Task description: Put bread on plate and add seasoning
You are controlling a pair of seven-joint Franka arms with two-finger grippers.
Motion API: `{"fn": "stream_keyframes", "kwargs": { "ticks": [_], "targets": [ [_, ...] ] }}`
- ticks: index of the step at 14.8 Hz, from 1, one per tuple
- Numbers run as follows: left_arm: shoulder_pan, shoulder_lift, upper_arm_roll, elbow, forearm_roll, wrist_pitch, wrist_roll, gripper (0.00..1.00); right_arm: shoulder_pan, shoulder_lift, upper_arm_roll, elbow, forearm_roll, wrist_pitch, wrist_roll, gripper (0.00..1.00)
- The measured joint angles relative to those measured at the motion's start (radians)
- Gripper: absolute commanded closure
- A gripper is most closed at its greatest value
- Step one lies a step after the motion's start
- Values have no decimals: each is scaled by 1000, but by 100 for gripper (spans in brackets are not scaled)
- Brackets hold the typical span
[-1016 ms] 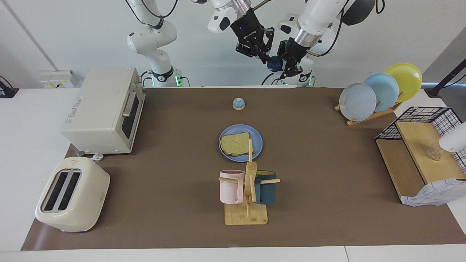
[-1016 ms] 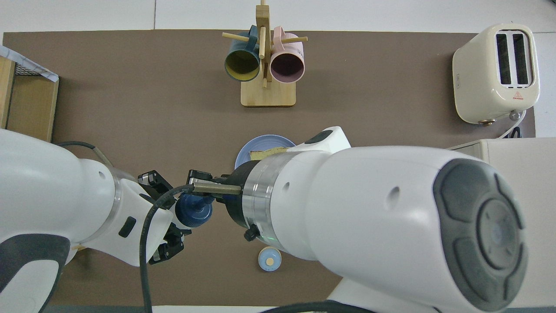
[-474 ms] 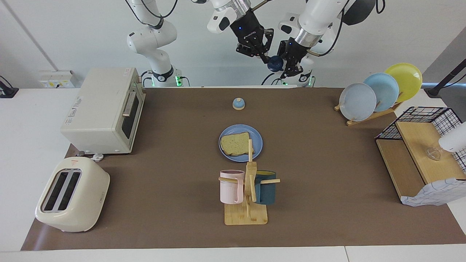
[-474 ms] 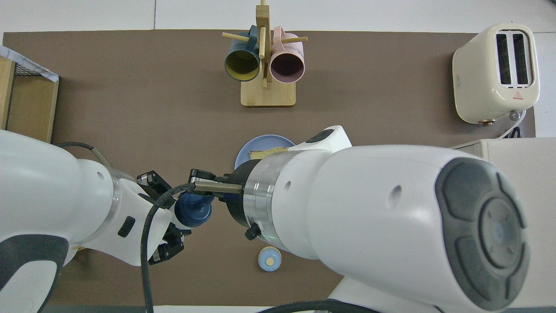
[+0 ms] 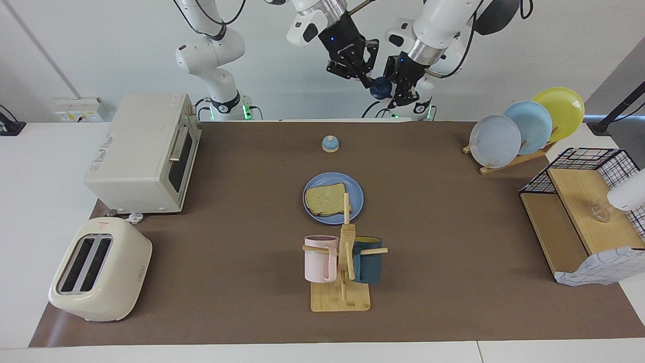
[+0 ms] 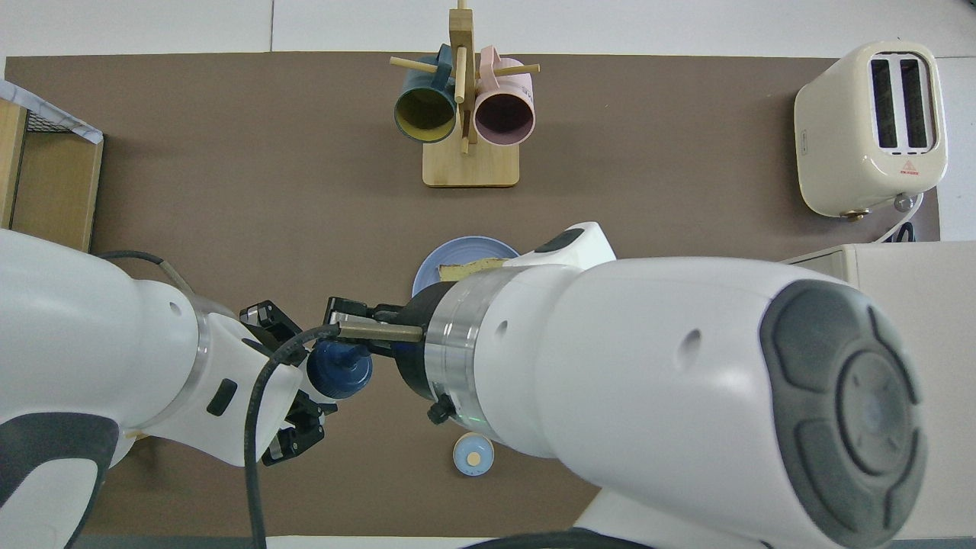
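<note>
The bread (image 5: 326, 200) lies flat on the blue plate (image 5: 332, 179) in the middle of the mat; in the overhead view the right arm covers most of the plate (image 6: 457, 248). My left gripper (image 5: 395, 84) is high in the air, shut on the seasoning (image 5: 381, 88). Of the bottle only the navy cap (image 6: 339, 370) shows. My right gripper (image 5: 367, 78) hangs right at that cap, at its spout side (image 6: 343, 316). Both are raised over the mat's strip nearest the robots, beside the bell.
A small blue-domed bell (image 5: 330, 144) stands between the plate and the robots. A wooden mug rack (image 5: 342, 262) with two mugs is farther out. Oven (image 5: 143, 151) and toaster (image 5: 101, 269) fill the right arm's end. Plate rack (image 5: 524, 126) and wire shelf (image 5: 579, 212) occupy the left arm's end.
The right gripper has opened a little at the bottle's cap, and the cap's spout now shows more freely. The left gripper and the bottle have barely moved.
</note>
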Motion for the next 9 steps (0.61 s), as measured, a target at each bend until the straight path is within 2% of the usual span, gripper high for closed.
{"fn": "stream_keyframes", "kwargs": {
  "ticks": [4, 7, 8, 9],
  "targets": [
    [0, 0, 0, 0, -5, 0, -3, 59, 1, 0, 1, -1, 0, 0, 0, 71],
    [0, 0, 0, 0, -13, 0, -6, 60, 3, 0, 2, -3, 0, 0, 0, 95],
    [0, 0, 0, 0, -14, 0, -6, 60, 3, 0, 2, -3, 0, 0, 0, 100],
    [0, -1, 0, -1, -14, -1, -6, 60, 2, 0, 1, -3, -2, 0, 0, 100]
  ]
}}
